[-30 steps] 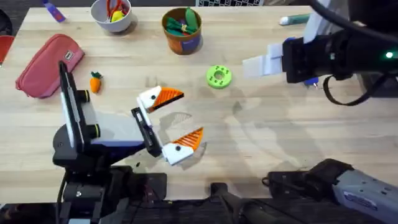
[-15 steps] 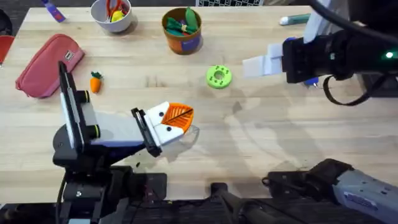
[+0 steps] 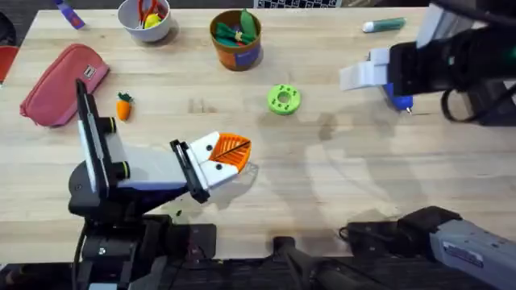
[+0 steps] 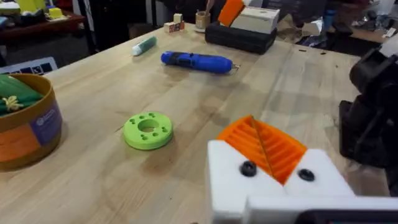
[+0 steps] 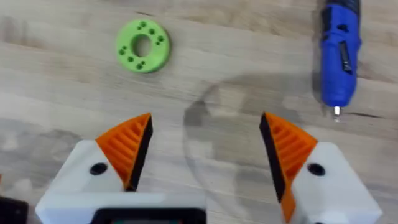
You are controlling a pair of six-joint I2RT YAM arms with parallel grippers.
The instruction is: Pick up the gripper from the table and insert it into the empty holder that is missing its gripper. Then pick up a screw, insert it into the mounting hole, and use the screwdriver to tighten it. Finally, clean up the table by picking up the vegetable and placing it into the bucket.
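The right pincer, fingers spread and empty, hovers above the bench just short of the screwdriver, whose long axis runs roughly along its reach, bit nearest.

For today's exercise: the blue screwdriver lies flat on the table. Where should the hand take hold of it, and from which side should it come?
Grip the screwdriver across its thick blue barrel, near the middle, coming straight down from above. It lies flat on the table with bare wood along both long sides, so the fingers can probably straddle it there. Avoid the thin silver bit, too slender to hold firmly. The open right hand hangs nearby.
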